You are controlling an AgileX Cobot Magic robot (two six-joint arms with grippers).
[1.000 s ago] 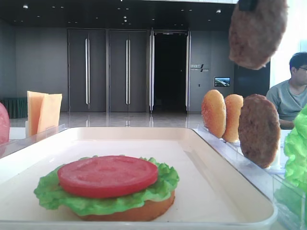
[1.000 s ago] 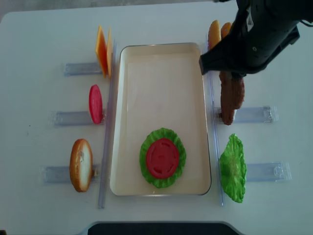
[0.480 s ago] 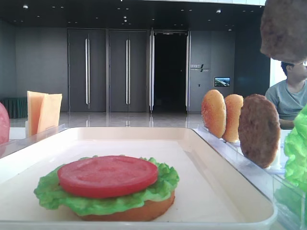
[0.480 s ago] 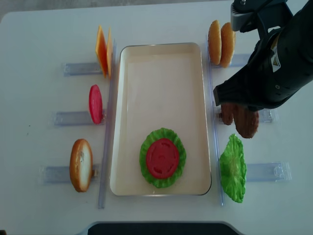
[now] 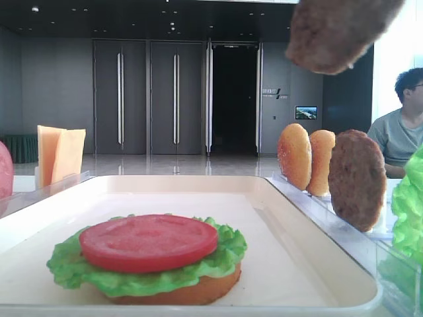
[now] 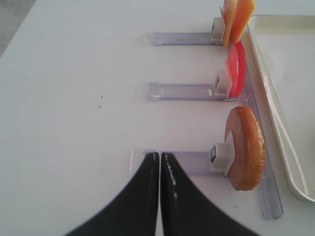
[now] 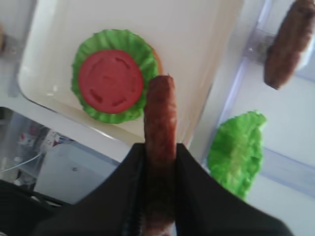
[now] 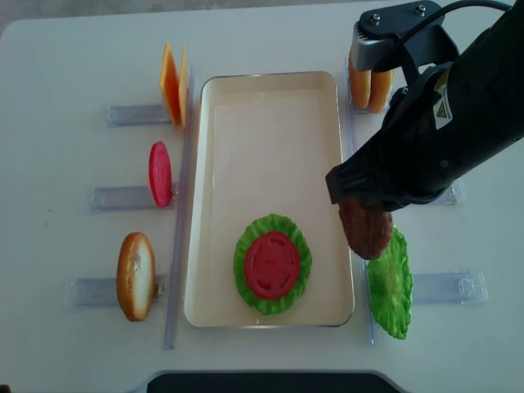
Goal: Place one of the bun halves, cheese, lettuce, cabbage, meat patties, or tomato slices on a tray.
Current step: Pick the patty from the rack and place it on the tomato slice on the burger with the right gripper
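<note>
Gripping a thick round brown meat patty (image 7: pixel 160 142) edge-on between its black jaws, the right gripper (image 7: pixel 158 167) hangs above the right rim of the large shallow cream-white plastic tray (image 8: pixel 270 147). In the overhead view that patty (image 8: pixel 366 229) sits at about 3 o'clock from the flat glossy red tomato slice (image 8: pixel 272 264), which lies on a bright green ruffled lettuce leaf (image 8: pixel 254 286) over a golden-orange bun half (image 5: pixel 192 290) inside the tray. A second brown patty (image 5: pixel 357 178) stands upright in a clear plastic rack (image 8: pixel 446 195), with two orange bun halves (image 5: pixel 307 158) behind it. Another green frilly leaf (image 8: pixel 389 282) rests at 5 o'clock from the held patty. The left gripper (image 6: pixel 160 162) has its fingers pressed together, grasping nothing, beside a bun half (image 6: pixel 246 147) standing in its rack.
</note>
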